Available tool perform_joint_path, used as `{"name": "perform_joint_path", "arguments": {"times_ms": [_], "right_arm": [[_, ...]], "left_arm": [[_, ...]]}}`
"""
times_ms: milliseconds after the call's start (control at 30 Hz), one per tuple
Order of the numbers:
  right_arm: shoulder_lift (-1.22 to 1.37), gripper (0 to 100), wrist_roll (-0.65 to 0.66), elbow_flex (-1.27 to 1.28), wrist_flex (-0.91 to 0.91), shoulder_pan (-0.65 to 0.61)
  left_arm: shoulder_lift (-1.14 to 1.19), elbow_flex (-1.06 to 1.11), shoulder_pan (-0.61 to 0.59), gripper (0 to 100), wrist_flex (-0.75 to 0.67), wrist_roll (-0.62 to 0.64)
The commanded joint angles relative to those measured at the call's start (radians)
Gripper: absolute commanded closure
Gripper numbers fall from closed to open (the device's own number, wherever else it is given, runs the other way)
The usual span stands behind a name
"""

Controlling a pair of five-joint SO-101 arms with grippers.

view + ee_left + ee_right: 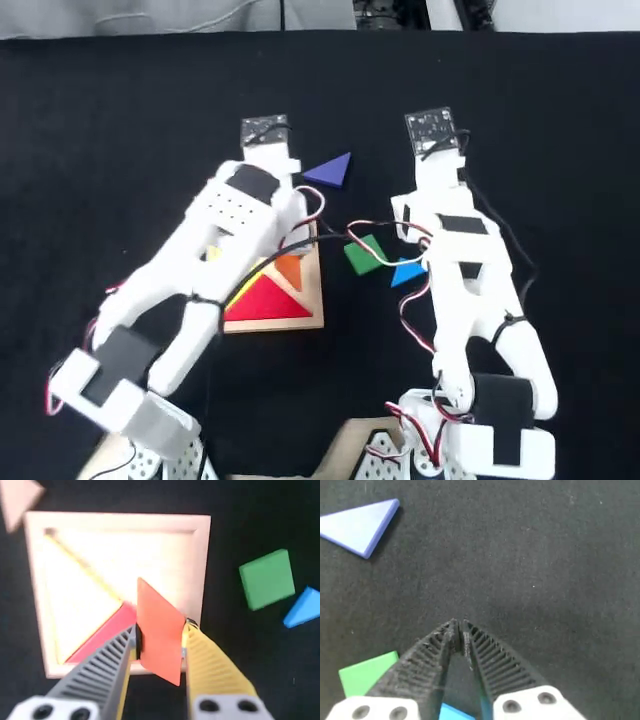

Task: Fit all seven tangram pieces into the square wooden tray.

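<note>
The square wooden tray [202, 570] [312, 300] lies under my left arm. In it sit a large yellow triangle [75, 605] and a red triangle [102, 637] [265, 300]. My left gripper [160, 642] is shut on an orange piece [159, 630] [289, 268], held tilted just above the tray's edge nearest the green square. The green square [266, 578] [363, 253] [365, 672] and a blue triangle [304, 607] [407, 270] lie on the cloth between the arms. My right gripper [457, 627] is shut and holds nothing, above bare cloth near the green square.
A purple-blue triangle [328, 170] [362, 525] lies on the black cloth beyond the tray. A pale triangle [17, 497] rests off one far corner of the tray. The right arm [470, 270] stretches along the right side.
</note>
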Motion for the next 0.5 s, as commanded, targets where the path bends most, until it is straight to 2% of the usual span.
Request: {"name": "perform_joint_path", "arguments": {"times_ms": [0,233,467], "right_arm": [[-0.044,98.7,-0.015,-0.002,-0.04,0.012],[0.018,98.7,-0.014,-0.018,-0.08,0.011],[0.065,98.7,-0.014,-0.054,-0.077,0.011]], "left_arm": [[0.06,-0.031,0.045,92,-0.037,0.069],[0.178,-0.079,0.073,92,-0.038,0.109],[0.166,-0.082,0.068,92,-0.037,0.104]]}}
